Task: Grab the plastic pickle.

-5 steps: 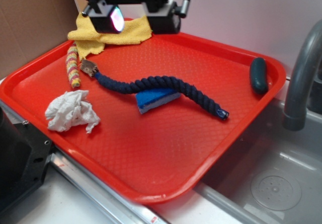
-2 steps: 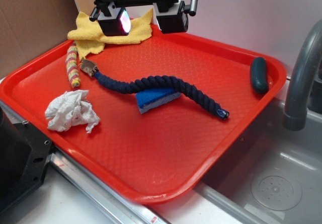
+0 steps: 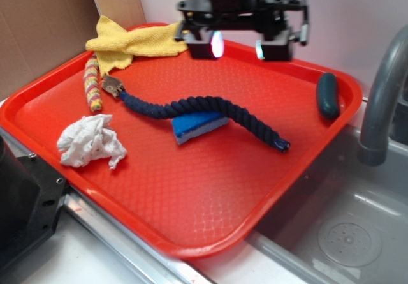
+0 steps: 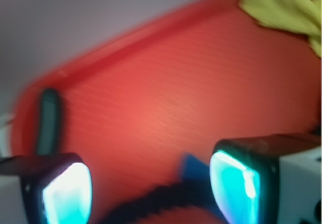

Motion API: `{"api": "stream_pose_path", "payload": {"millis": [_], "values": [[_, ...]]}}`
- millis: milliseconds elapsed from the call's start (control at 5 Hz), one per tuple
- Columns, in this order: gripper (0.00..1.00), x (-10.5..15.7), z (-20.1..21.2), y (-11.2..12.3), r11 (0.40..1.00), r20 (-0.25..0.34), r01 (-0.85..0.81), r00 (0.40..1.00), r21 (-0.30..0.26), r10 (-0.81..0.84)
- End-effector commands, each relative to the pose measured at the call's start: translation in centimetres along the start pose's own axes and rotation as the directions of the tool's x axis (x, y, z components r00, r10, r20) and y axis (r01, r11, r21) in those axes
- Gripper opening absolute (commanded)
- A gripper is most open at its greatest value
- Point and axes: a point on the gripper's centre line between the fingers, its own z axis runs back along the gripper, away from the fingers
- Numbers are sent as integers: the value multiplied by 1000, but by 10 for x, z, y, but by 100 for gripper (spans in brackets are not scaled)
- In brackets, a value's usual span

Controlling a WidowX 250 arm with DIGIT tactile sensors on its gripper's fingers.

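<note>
Green pickle (image 3: 328,95) against tray rim (image 3: 352,87)

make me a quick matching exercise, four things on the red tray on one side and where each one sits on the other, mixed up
Things:
1. plastic pickle
2. yellow cloth
3. crumpled white tissue
4. blue sponge

Places:
A. back left corner of the red tray, partly draped over its rim
B. middle of the tray, partly under the dark blue rope
C. far right edge, against the rim nearest the faucet
D. front left, near the tray's front edge

Pairs: 1-C, 2-A, 3-D, 4-B
</note>
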Motion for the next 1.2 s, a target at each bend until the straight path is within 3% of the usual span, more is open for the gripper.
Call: {"api": "stream_pose_path", "payload": {"millis": [0,600,800,1000], "values": [[100,25,-12,-44,992,39,38,999,-121,-33],[100,27,-58,-55,997,-32,43,999,-64,-45],[100,13,-80,-44,999,-103,31,994,-37,-35],[100,2,-78,-20,1000,-158,9,987,-23,-12]]}}
